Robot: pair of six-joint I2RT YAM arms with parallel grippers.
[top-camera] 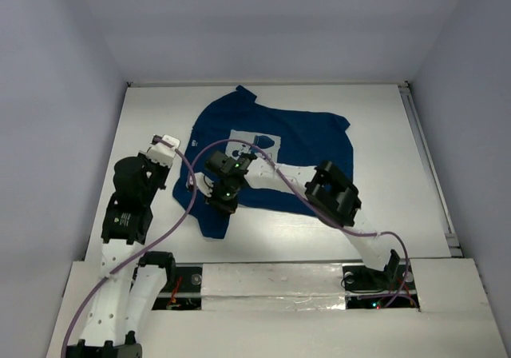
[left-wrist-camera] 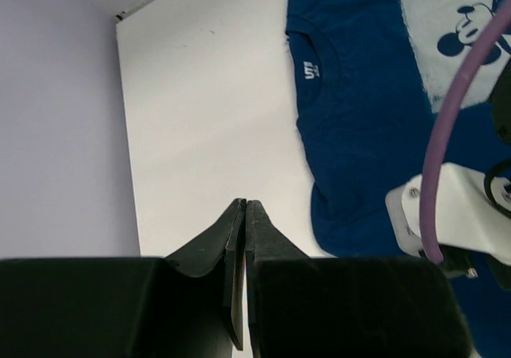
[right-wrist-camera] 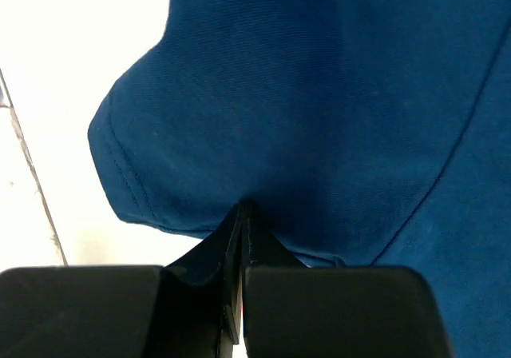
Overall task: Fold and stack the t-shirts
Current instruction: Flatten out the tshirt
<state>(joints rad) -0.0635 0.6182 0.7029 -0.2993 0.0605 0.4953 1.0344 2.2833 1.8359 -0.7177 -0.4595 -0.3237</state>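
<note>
At the left of the overhead view, the left arm bends over the bare white table [top-camera: 152,110], just left of the cloth. In its wrist view, the left gripper [left-wrist-camera: 243,214] is closed, its two black fingers pressed flat together with nothing between them. It hangs above bare table, with the pale wall [left-wrist-camera: 56,134] on the left of that frame.

Right of it, in the middle of the overhead view, we see the dark blue t-shirt [top-camera: 307,142] spread on the table. Its collar [left-wrist-camera: 313,64] points toward the left arm and its white print [left-wrist-camera: 447,54] faces up. The print shows a cartoon mouse. A purple cable [left-wrist-camera: 447,142] arcs over the cloth.

The right arm reaches in from the lower right of the overhead view, across the shirt to its lower left part. In its wrist view, the right gripper [right-wrist-camera: 242,210] is closed, pinching a fold of the blue fabric at its tips. A hemmed edge [right-wrist-camera: 120,174] of the shirt curves at the left of that frame.
</note>
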